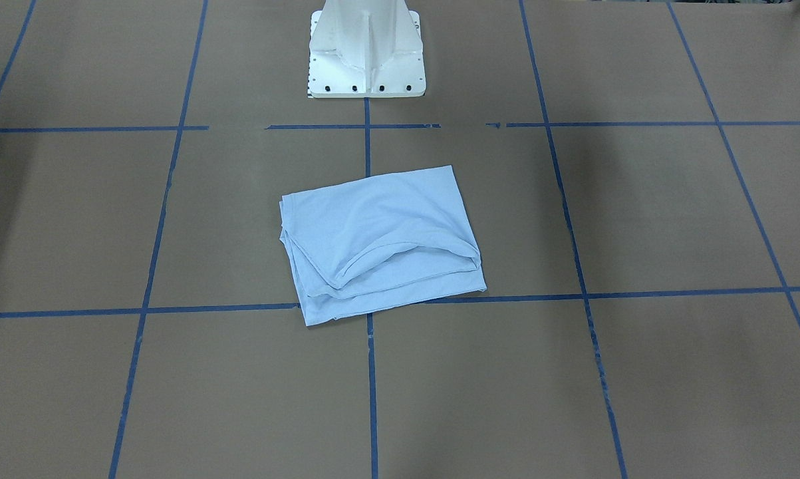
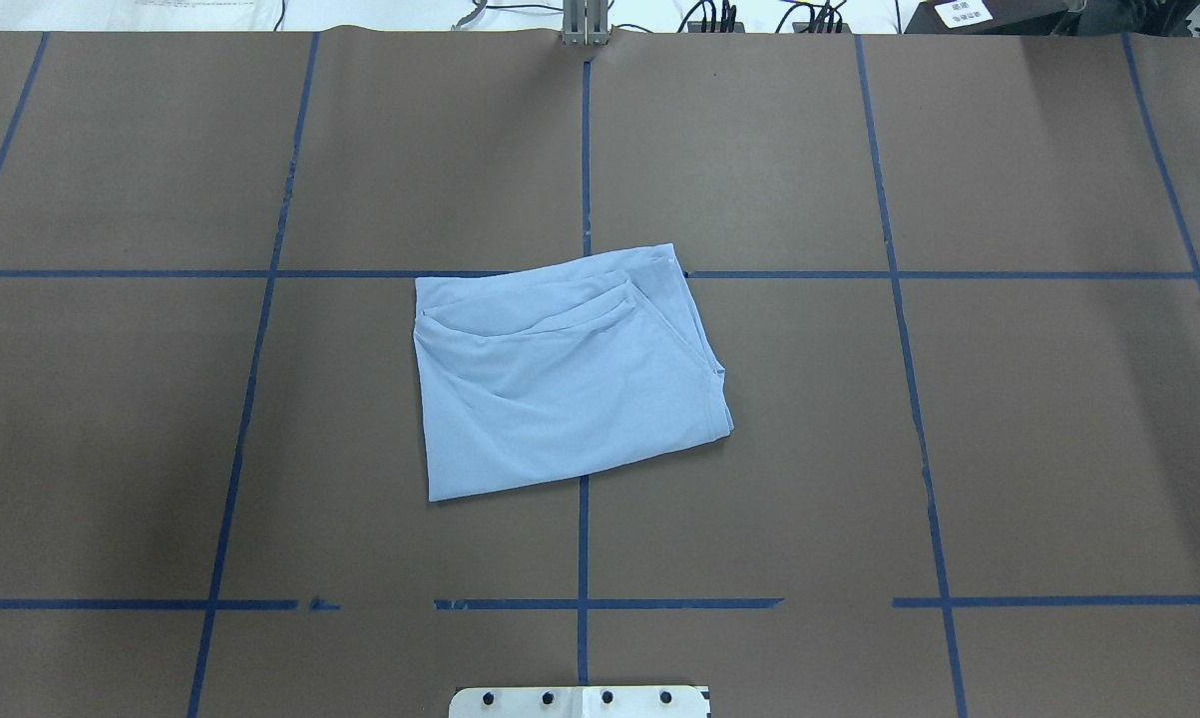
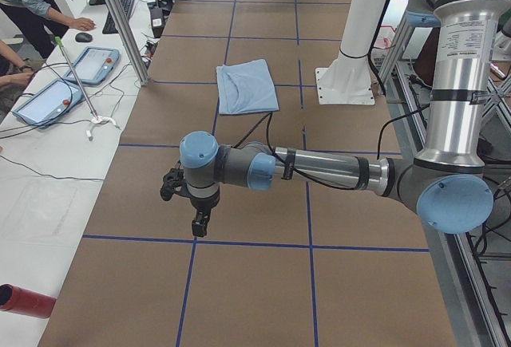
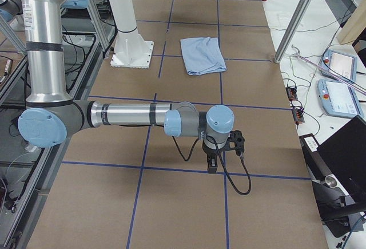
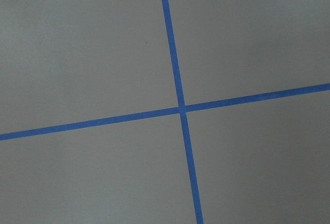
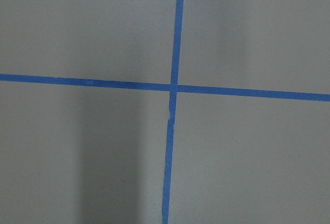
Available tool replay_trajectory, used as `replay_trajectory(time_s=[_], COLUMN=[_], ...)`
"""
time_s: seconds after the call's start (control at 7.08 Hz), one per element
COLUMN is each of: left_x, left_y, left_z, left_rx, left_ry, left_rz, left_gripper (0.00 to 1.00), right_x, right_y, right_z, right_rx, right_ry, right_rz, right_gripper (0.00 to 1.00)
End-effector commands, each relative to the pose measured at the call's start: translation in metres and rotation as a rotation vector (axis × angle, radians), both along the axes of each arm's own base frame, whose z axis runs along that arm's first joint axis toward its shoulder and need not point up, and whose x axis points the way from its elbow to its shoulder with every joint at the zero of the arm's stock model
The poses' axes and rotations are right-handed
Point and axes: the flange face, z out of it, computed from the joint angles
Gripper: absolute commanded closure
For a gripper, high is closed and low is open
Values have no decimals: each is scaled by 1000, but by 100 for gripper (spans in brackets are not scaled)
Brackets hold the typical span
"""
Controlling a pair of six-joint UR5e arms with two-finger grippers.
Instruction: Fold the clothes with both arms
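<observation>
Folded light blue T-shirt [image 2: 570, 374] lies mid-surface [image 2: 959, 449], near the white pedestal [image 1: 366, 60]. Left arm [image 3: 319, 170] and right arm [image 4: 126, 114] stretch out low, well apart from it (1 toward each end). Left fingers [image 3: 200, 224] and right fingers [image 4: 211, 165] point down; cannot tell how far apart they are.

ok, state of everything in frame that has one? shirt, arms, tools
T-shirt: folded into a compact rectangle, lying flat on the table, nothing touching it.
left arm: stretched out low over the table, well clear of the T-shirt.
left tool: pointing down; open or shut, cannot tell.
right arm: stretched out low, also clear of the T-shirt.
right tool: pointing down; open or shut, cannot tell.
</observation>
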Motion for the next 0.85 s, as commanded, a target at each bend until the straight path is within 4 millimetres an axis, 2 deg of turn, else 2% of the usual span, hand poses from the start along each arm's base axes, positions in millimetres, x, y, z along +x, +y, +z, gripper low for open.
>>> replay_trajectory(time_s=[0.0,0.57,0.71], left_x=[0,0,0], left_y=[0,0,1], left_z=[2,2,16], left_rx=[-1,2,-21], left_ry=[2,3,2], left_rz=[1,4,4], left_gripper=[0,0,0], right_x=[-1,-1,-1], right_y=[0,0,0], right_z=[0,0,0], right_rx=[1,2,2], right_ry=[0,0,-2], right_rz=[-2,-3,-3], right_gripper=[0,0,0])
